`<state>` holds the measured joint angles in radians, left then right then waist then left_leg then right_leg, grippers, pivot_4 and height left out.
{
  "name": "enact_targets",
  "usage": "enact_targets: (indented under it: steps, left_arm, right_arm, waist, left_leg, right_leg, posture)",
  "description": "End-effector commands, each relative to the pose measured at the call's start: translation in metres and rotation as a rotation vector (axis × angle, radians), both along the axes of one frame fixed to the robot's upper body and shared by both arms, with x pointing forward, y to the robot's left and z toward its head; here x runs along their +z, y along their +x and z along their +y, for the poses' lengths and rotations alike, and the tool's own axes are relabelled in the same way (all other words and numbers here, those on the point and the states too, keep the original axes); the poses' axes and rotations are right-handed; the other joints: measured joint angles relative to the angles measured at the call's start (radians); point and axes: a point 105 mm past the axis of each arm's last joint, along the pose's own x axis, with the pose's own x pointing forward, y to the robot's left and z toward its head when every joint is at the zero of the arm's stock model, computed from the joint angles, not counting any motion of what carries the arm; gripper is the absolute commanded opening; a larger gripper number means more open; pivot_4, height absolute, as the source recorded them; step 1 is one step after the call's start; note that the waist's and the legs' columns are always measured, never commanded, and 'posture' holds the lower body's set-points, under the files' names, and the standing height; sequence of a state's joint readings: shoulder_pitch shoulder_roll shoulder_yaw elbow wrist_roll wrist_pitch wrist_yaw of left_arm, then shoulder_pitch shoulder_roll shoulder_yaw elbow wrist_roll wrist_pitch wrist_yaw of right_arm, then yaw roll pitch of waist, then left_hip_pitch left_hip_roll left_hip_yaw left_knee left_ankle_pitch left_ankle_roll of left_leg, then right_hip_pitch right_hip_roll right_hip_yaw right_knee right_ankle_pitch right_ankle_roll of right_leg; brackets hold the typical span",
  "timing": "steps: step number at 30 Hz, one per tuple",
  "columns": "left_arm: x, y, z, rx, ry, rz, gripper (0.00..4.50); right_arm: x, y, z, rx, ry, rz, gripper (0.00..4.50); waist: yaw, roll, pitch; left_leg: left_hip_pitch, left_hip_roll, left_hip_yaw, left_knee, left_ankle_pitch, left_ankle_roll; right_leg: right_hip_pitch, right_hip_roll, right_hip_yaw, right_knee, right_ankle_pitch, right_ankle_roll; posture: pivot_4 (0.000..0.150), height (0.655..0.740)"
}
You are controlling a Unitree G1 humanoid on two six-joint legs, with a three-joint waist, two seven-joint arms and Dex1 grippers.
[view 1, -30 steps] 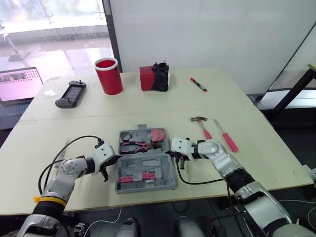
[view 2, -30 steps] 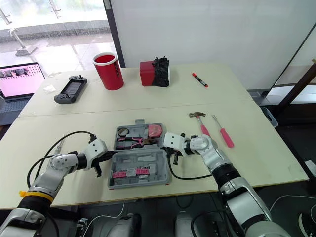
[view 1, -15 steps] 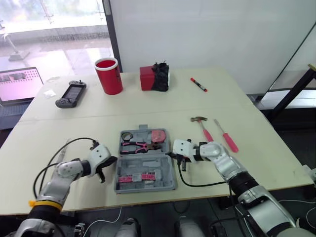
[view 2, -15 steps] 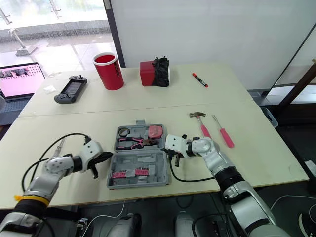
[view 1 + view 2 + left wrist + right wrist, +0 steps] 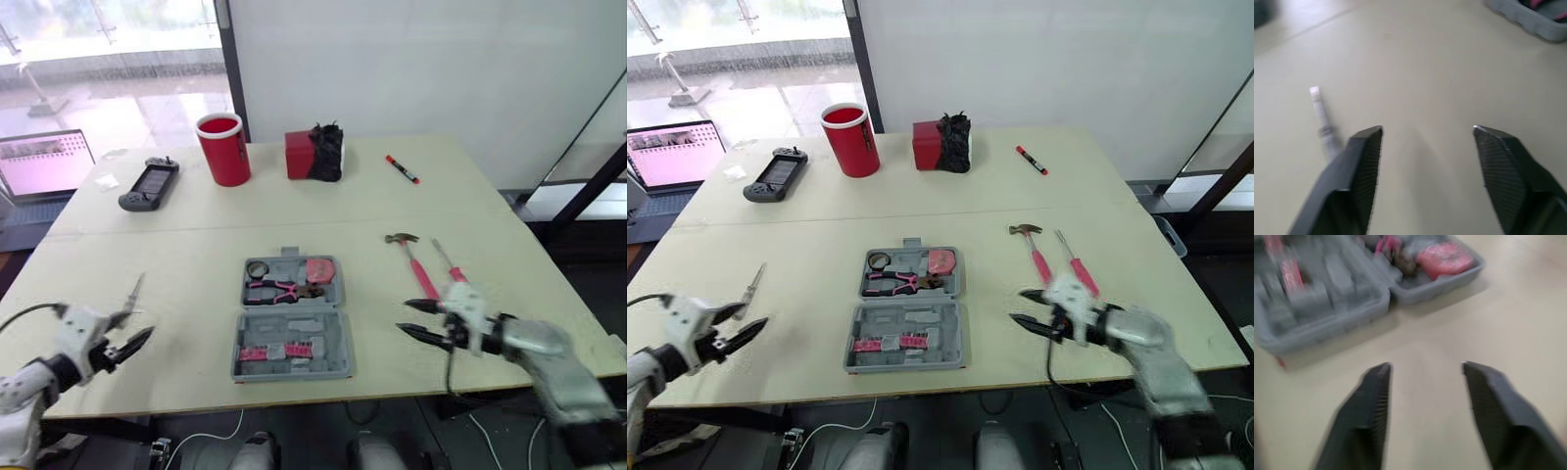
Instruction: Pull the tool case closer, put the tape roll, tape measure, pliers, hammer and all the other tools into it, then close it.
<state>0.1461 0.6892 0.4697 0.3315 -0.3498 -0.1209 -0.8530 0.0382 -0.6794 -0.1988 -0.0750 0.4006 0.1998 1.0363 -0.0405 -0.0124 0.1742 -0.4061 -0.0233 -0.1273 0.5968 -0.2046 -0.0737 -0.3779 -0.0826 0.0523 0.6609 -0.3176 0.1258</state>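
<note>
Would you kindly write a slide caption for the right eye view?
Left gripper and right gripper open either side of the open tool case; hammer and screwdriver lie outside it.

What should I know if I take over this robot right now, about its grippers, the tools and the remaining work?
Left gripper: open, empty, left of the tool case, near a thin grey item on the table.
Right gripper: open, empty, right of the case.
Done: case lies open near the front edge, with tape roll, tape measure and pliers inside.
Left: hammer and screwdriver, on the table beyond the right gripper; perhaps the grey item; then close the case.
</note>
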Motion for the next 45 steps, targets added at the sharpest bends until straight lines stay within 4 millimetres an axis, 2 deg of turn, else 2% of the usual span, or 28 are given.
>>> enact_targets:
  steps: [1, 4, 7, 10, 15, 17, 20, 22, 25, 28, 31, 34, 39, 41, 45]
  left_arm:
    - [0.008, -0.021, 0.027, 0.145, -0.042, -0.086, 4.50]
    - [0.002, -0.041, 0.045, 0.272, -0.088, -0.096, 4.50]
    - [-0.005, -0.054, 0.054, 0.346, -0.114, -0.091, 4.50]
    - [-0.014, -0.062, 0.054, 0.388, -0.147, -0.083, 4.50]
    - [-0.014, -0.062, 0.047, 0.382, -0.152, -0.094, 4.50]
    - [-0.006, -0.058, 0.043, 0.368, -0.144, -0.114, 4.50]
    - [0.010, -0.053, 0.034, 0.345, -0.125, -0.149, 4.50]
    - [0.014, -0.055, 0.030, 0.351, -0.129, -0.156, 4.50]
    - [0.018, -0.061, 0.026, 0.373, -0.143, -0.163, 4.50]
    - [0.020, -0.073, 0.017, 0.402, -0.169, -0.163, 4.50]
    - [0.018, -0.087, 0.010, 0.442, -0.208, -0.140, 4.50]
    - [0.019, -0.096, 0.003, 0.471, -0.225, -0.133, 4.50]
    - [0.016, -0.105, -0.006, 0.512, -0.225, -0.096, 4.50]
    - [0.019, -0.102, -0.006, 0.521, -0.207, -0.090, 4.50]
    - [0.025, -0.079, -0.008, 0.500, -0.195, -0.063, 4.50]
  right_arm:
    - [0.023, -0.016, -0.034, -0.150, 0.130, -0.025, 4.33]
    - [0.014, -0.030, -0.071, -0.304, 0.116, -0.018, 4.43]
    - [0.007, -0.039, -0.087, -0.363, 0.096, -0.010, 4.43]
    - [0.003, -0.042, -0.091, -0.369, 0.082, -0.002, 4.43]
    - [0.012, -0.032, -0.081, -0.354, 0.105, -0.040, 4.43]
    - [0.025, -0.021, -0.065, -0.294, 0.138, -0.061, 4.43]
    - [0.052, -0.007, -0.010, -0.020, 0.084, -0.074, 4.43]
    - [0.062, -0.004, 0.013, 0.105, 0.055, -0.061, 4.43]
    - [0.080, 0.003, 0.039, 0.233, 0.057, -0.055, 4.43]
    - [0.102, 0.010, 0.070, 0.398, 0.036, -0.054, 4.43]
    - [0.119, 0.013, 0.093, 0.518, 0.021, -0.058, 4.43]
    - [0.131, 0.015, 0.109, 0.602, 0.013, -0.065, 4.43]
    - [0.140, 0.017, 0.128, 0.699, -0.018, -0.062, 4.43]
    - [0.141, 0.019, 0.133, 0.701, -0.026, -0.061, 4.43]
    - [0.144, 0.020, 0.137, 0.698, -0.019, -0.063, 4.43]
  waist:
    - [0.000, 0.000, 0.000]
    - [0.000, -0.001, 0.000]
    - [-0.001, -0.001, -0.001]
    - [-0.001, -0.001, -0.001]
    - [0.000, -0.002, -0.002]
    - [-0.001, -0.002, -0.002]
    - [-0.006, -0.001, -0.001]
    - [-0.003, 0.000, -0.002]
    - [0.002, -0.001, -0.002]
    - [0.000, -0.002, -0.002]
    - [0.001, -0.002, -0.001]
    - [0.008, -0.003, -0.001]
    - [0.024, -0.003, -0.001]
    - [0.025, -0.003, -0.001]
    - [0.031, -0.003, -0.001]
  left_leg:
    - [0.001, 0.000, 0.000, 0.000, 0.000, 0.000]
    - [0.004, 0.000, 0.001, 0.000, 0.000, 0.000]
    - [0.005, 0.001, 0.002, -0.001, 0.000, 0.000]
    - [0.005, 0.001, 0.003, -0.001, 0.000, 0.000]
    - [0.005, 0.001, 0.004, -0.001, 0.000, 0.000]
    - [0.005, 0.001, 0.004, -0.001, 0.000, 0.000]
    - [0.005, 0.002, 0.004, -0.001, 0.000, 0.000]
    - [0.005, 0.002, 0.006, -0.001, 0.000, 0.000]
    - [0.005, 0.003, 0.006, -0.002, -0.001, 0.000]
    - [0.001, 0.002, 0.006, -0.001, -0.001, 0.001]
    - [0.001, 0.002, 0.006, 0.000, -0.001, 0.001]
    - [0.001, 0.002, 0.005, 0.000, -0.001, 0.001]
    - [-0.001, 0.001, 0.006, 0.000, -0.001, 0.001]
    - [-0.001, 0.001, 0.006, 0.000, -0.001, 0.001]
    - [-0.002, 0.000, 0.006, 0.000, -0.001, 0.001]
  right_leg:
    - [0.001, 0.000, 0.000, -0.001, 0.000, 0.000]
    - [0.006, 0.000, 0.000, -0.005, -0.002, -0.003]
    - [0.006, 0.001, 0.000, -0.006, -0.002, -0.004]
    - [0.006, 0.000, 0.000, -0.006, -0.002, -0.003]
    - [0.006, 0.001, 0.000, -0.006, -0.002, -0.003]
    - [0.006, 0.001, 0.000, -0.006, -0.002, -0.003]
    - [0.006, 0.001, 0.001, -0.007, -0.001, -0.004]
    - [0.005, 0.001, 0.002, -0.007, -0.001, -0.004]
    - [0.005, 0.001, 0.001, -0.010, -0.001, -0.003]
    - [0.003, 0.000, 0.002, -0.011, 0.001, -0.001]
    - [0.004, 0.000, 0.001, -0.011, 0.001, -0.002]
    - [0.004, 0.000, 0.000, -0.013, -0.001, -0.005]
    - [0.002, -0.001, 0.001, -0.014, -0.001, -0.005]
    - [0.002, -0.001, 0.001, -0.014, -0.001, -0.005]
    - [0.002, -0.001, 0.000, -0.014, -0.001, -0.005]
  posture:
    - [0.150, 0.7400]
    - [0.150, 0.7400]
    - [0.150, 0.7400]
    - [0.150, 0.7400]
    - [0.150, 0.7400]
    - [0.150, 0.7400]
    - [0.150, 0.7400]
    - [0.150, 0.7400]
    - [0.150, 0.7400]
    - [0.150, 0.7400]
    - [0.150, 0.7400]
    - [0.150, 0.7400]
    - [0.150, 0.7400]
    - [0.150, 0.7400]
    - [0.150, 0.7400]
